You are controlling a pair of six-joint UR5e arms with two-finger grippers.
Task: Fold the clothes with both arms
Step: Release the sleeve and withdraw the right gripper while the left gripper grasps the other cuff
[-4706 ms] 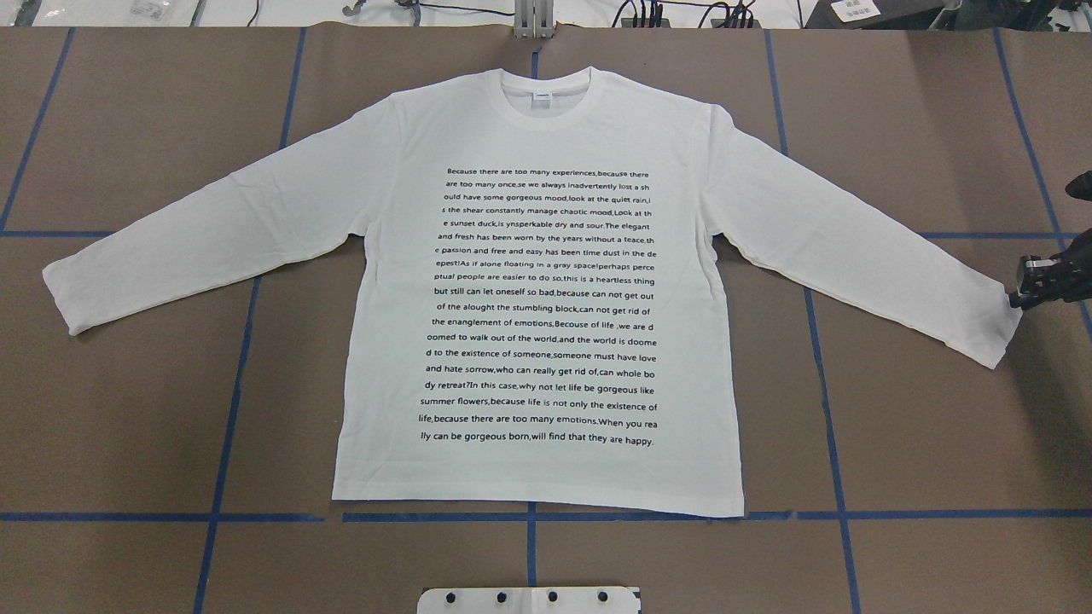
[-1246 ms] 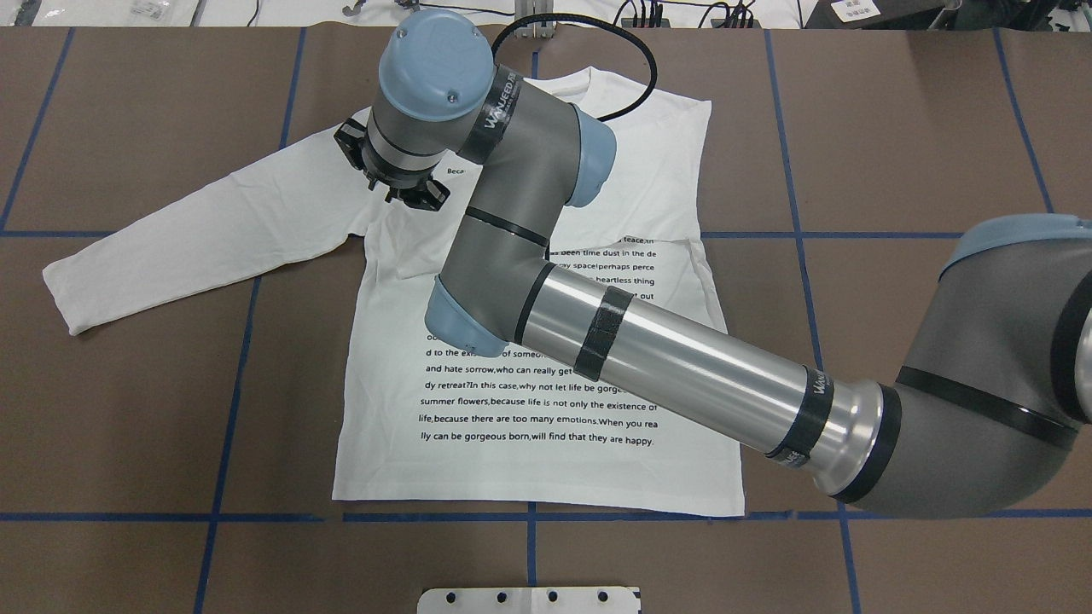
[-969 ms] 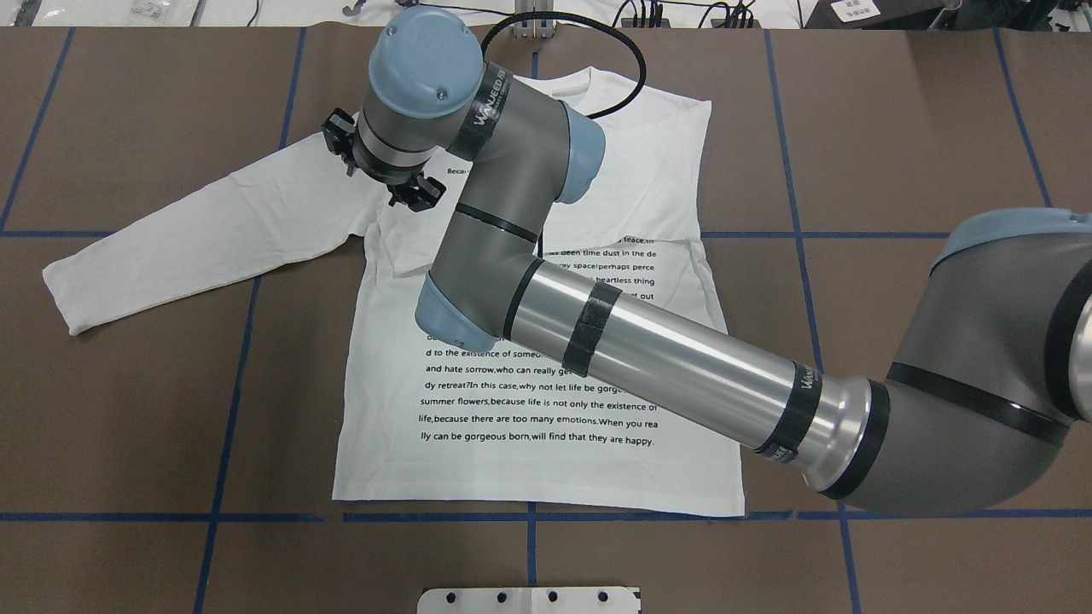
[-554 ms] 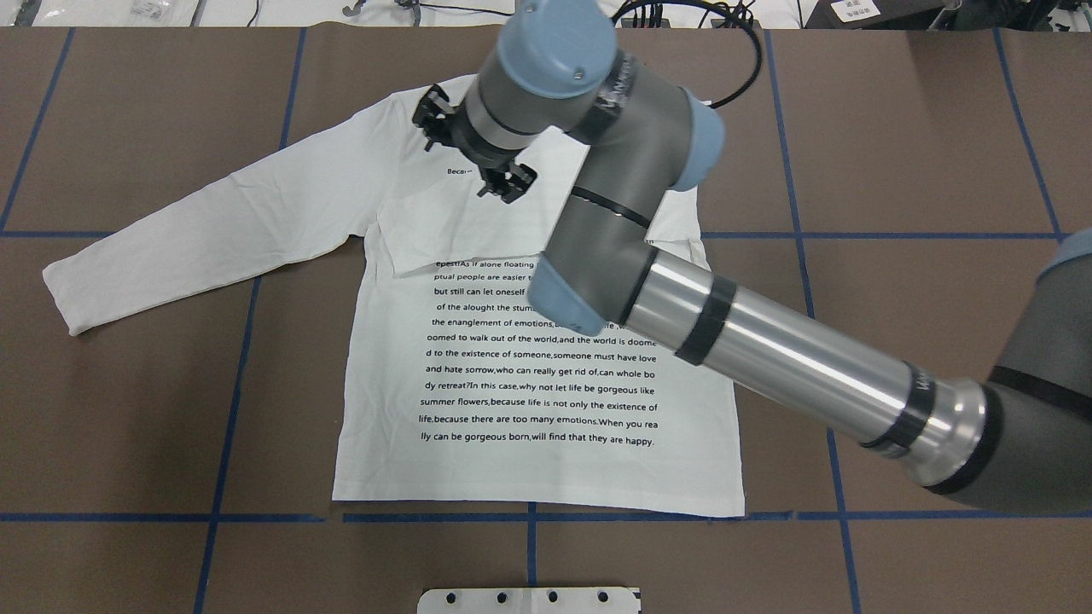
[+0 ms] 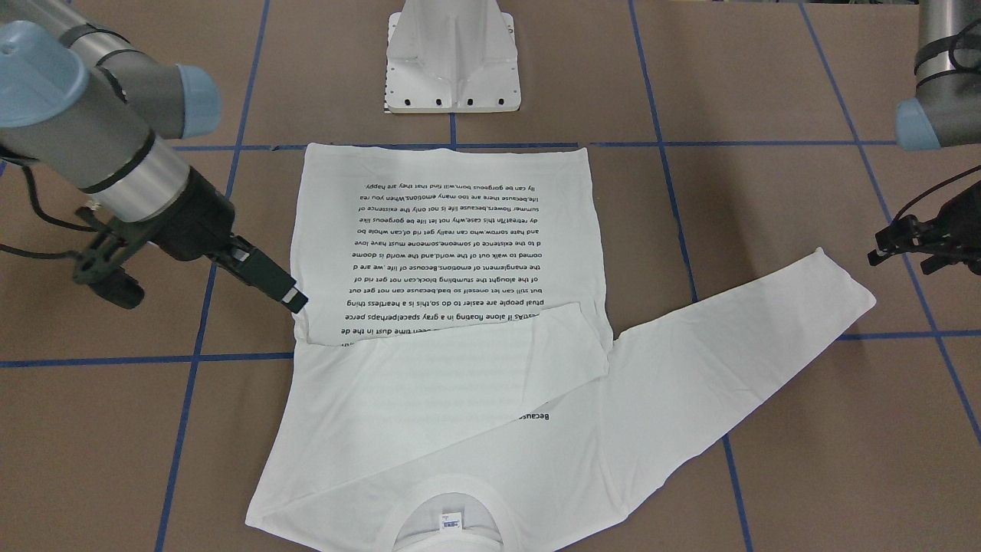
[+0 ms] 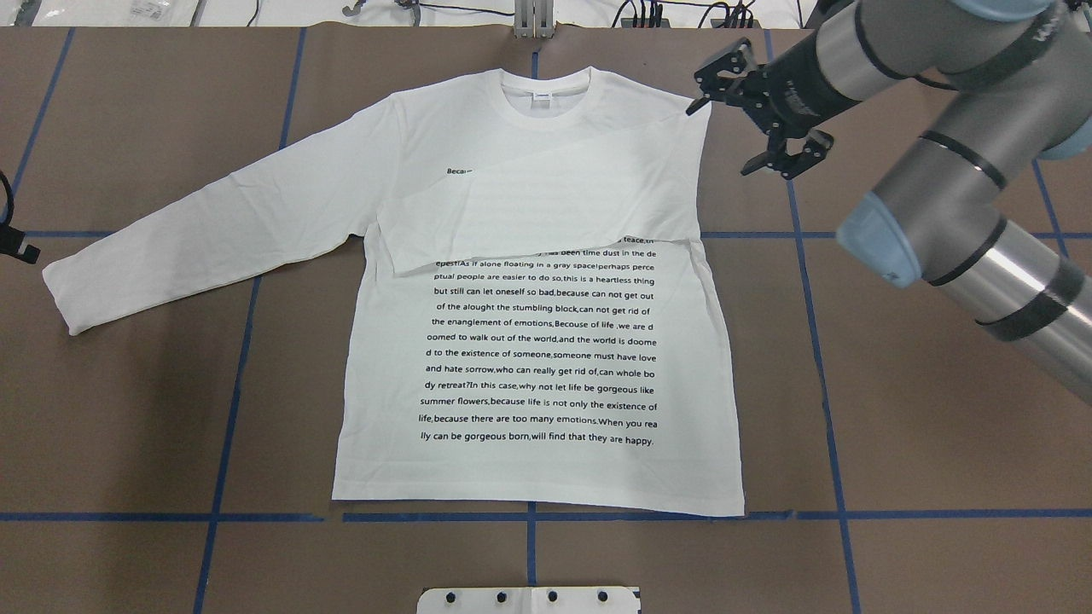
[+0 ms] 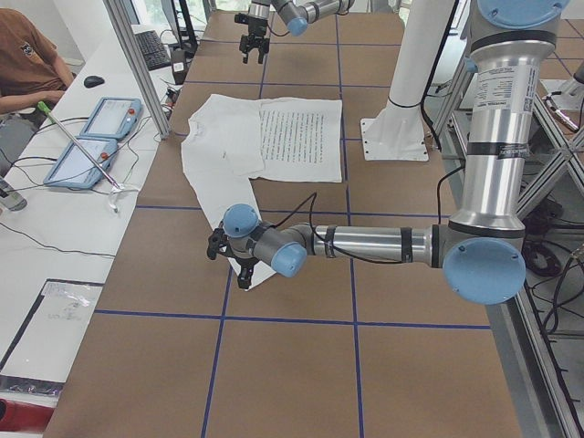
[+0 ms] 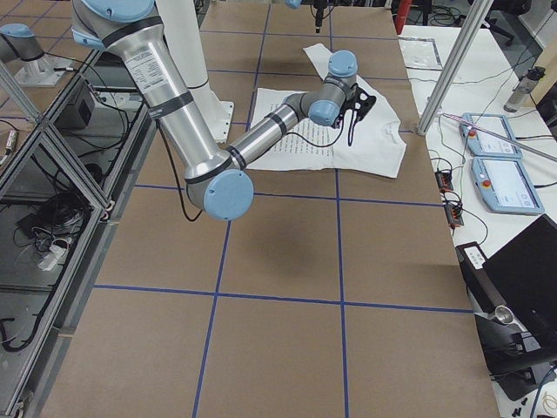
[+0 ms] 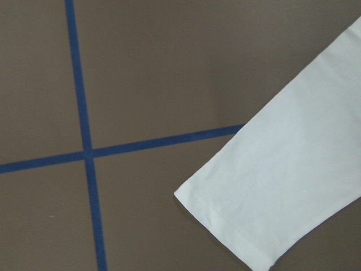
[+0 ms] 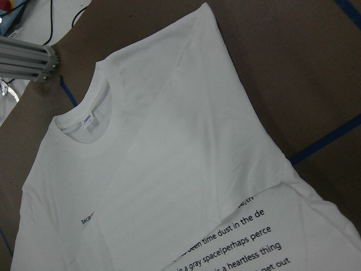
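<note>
The white long-sleeved T-shirt lies flat, print side up, with its collar at the far edge. One sleeve lies folded across the chest and covers the top lines of text. The other sleeve stretches out to its cuff. My right gripper hangs open just outside the shirt's shoulder, holding nothing. My left gripper is open beside the outstretched cuff, apart from it.
The white pedestal base stands just beyond the shirt's hem. Blue tape lines cross the brown table. A person sits at a side bench with two tablets past the collar end.
The right arm carried the sleeve across the chest, let it go and drew back past the shoulder. The left gripper has come in beside the other cuff.
</note>
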